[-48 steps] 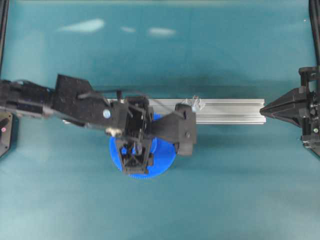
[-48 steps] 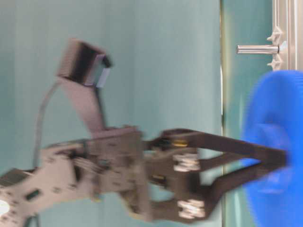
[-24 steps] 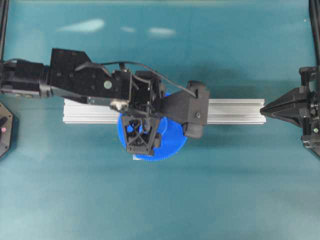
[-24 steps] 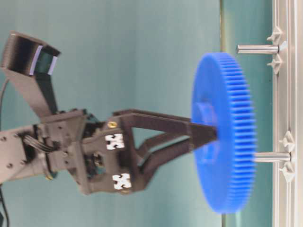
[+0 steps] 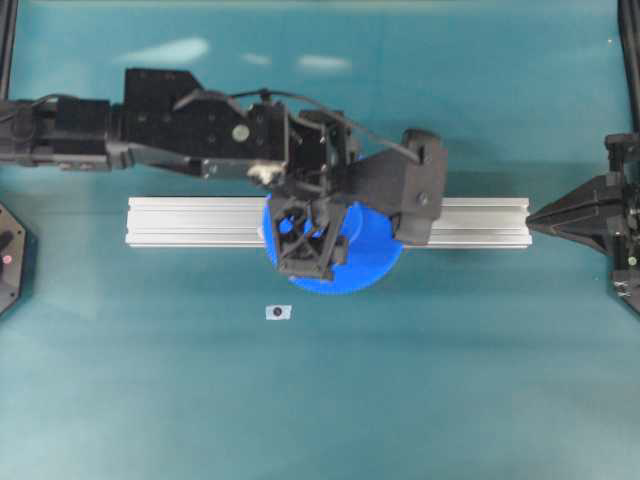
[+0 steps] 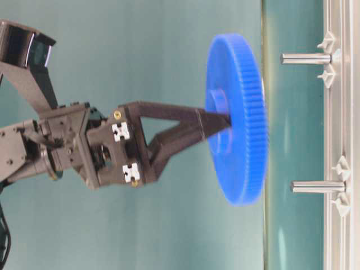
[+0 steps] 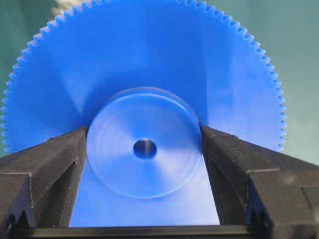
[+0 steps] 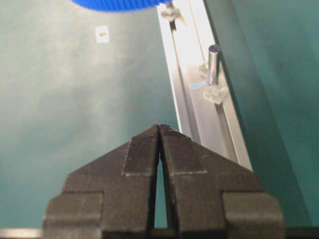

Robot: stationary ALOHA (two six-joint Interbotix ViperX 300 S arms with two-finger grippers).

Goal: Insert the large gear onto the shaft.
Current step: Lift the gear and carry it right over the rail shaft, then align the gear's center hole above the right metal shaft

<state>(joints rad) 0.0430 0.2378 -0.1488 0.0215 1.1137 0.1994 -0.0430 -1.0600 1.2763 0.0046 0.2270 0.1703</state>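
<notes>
Carrying: the left gripper (image 7: 144, 149) holds the large gear (image 6: 236, 118) by its raised hub, one finger (image 7: 47, 169) pressed on each side of the hub, as the left wrist view shows.
Gear position: it hangs in the air, clear of the table, above the aluminium rail (image 5: 180, 220); in the overhead view it overlaps the rail's middle stretch.
Gear attitude: the table-level view shows its flat face roughly parallel to the rail, with only a slight tilt.
Shafts: two upright pins rise from the rail; the gear sits above them, its span overlapping the lines of both pins.
Bore alignment: the centre hole (image 7: 144, 149) is not over either pin; I judge a sideways shift is needed first.
Done: the pickup and the lift over the rail.
Left: centring the hole on the shaft, lowering, then letting go.
Right gripper (image 8: 159, 130): fingers pressed together on nothing, parked beyond the rail's end, well apart from the gear.
Table: a small white sticker (image 5: 279, 312) lies near the rail.
</notes>
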